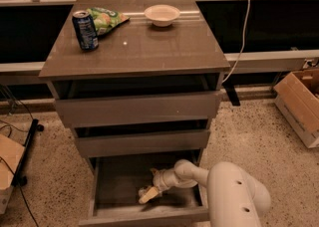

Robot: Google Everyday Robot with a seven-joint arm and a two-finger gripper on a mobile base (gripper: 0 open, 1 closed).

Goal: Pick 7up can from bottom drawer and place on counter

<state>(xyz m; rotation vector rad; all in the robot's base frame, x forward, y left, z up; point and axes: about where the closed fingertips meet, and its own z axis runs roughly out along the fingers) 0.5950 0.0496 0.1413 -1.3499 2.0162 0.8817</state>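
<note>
The bottom drawer (144, 217) is pulled open below two shallower drawers. My gripper (149, 193) is down inside it, near the drawer floor at the middle, with the white arm (234, 196) reaching in from the right. The 7up can does not show; it is hidden or out of view. The counter (144, 47) is the glossy grey-brown top of the cabinet.
On the counter stand a dark blue can (85, 30) at the back left, a green snack bag (105, 18) and a white bowl (161, 14). A cardboard box (301, 104) is on the floor at right, and a white cable (244, 32) hangs behind the cabinet.
</note>
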